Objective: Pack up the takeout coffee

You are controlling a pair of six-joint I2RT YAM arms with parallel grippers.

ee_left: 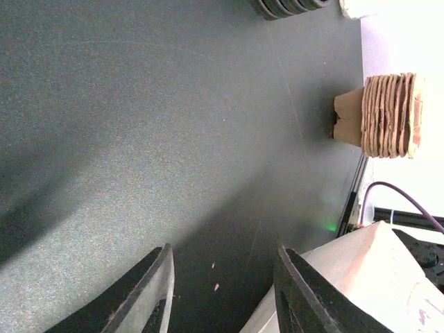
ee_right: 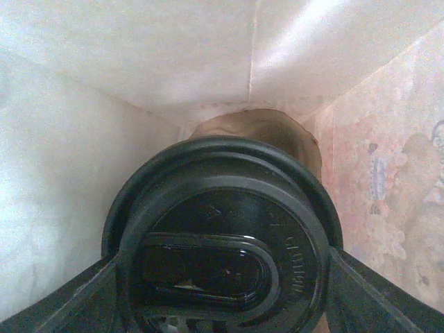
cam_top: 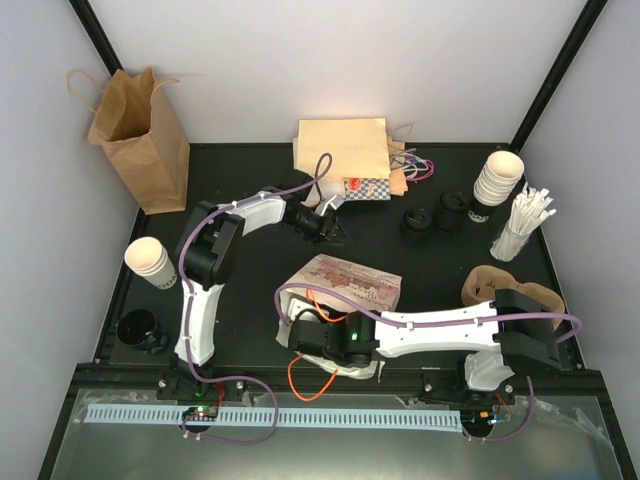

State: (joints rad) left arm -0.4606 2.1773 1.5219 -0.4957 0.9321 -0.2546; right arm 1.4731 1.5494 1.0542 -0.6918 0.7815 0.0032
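Note:
The takeout coffee shows in the right wrist view as a round black lid point(ee_right: 222, 236) filling the frame; its cup is hidden below. My right gripper point(ee_right: 220, 309) is shut on it, one finger on each side of the lid, inside a white paper bag point(ee_right: 83, 139). In the top view this bag point(cam_top: 350, 282) stands upright on the table with a pink print, and the right wrist reaches into its open top. My left gripper point(cam_top: 326, 228) is open and empty above the table at the back middle; in its own view point(ee_left: 223, 291) the bag's edge point(ee_left: 378, 277) lies by its right finger.
An upright brown bag point(cam_top: 140, 135) stands back left and flat bags point(cam_top: 342, 148) back centre. Stacked cream cups are at the right point(cam_top: 497, 180) and left point(cam_top: 150, 262). Loose black lids point(cam_top: 435, 215), straws point(cam_top: 520, 225) and brown carriers point(cam_top: 490, 285) are on the right.

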